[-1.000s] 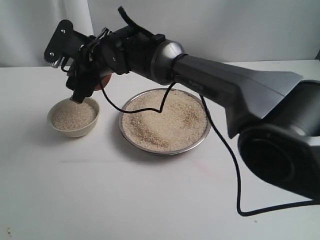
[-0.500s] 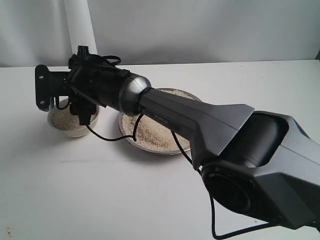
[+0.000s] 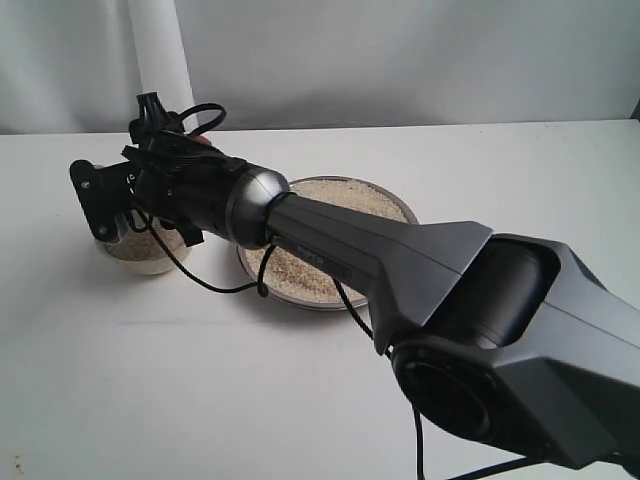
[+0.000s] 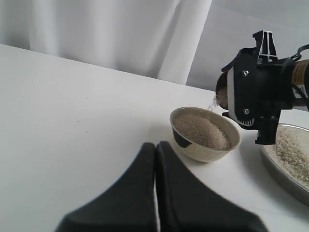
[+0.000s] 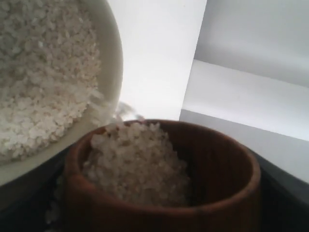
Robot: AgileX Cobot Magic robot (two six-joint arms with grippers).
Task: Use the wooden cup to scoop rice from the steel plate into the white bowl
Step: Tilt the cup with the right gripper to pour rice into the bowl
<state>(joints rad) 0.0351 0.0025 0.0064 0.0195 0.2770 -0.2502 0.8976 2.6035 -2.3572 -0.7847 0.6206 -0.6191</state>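
In the exterior view my right arm reaches across to the left, over the white bowl (image 3: 145,260). My right gripper (image 4: 232,96) is shut on the wooden cup (image 5: 164,215), which is tipped above the bowl's (image 4: 203,153) far rim. Rice (image 5: 135,164) slides from the cup's mouth, and a thin stream of grains (image 4: 213,103) falls into the bowl. The bowl holds a heap of rice (image 4: 200,131). The steel plate (image 3: 300,300) lies right of the bowl with a bed of rice (image 3: 350,195), partly hidden by the arm. My left gripper (image 4: 155,151) is shut and empty, well above the table, short of the bowl.
A black cable (image 3: 215,285) hangs from the right wrist and loops down to the table between bowl and plate. A pale curtain and wall (image 4: 120,34) close off the back of the white table (image 3: 200,380).
The right wrist has rolled and dropped lower over the bowl, tipping the cup. The arm now covers more of the plate. The left gripper stays still.
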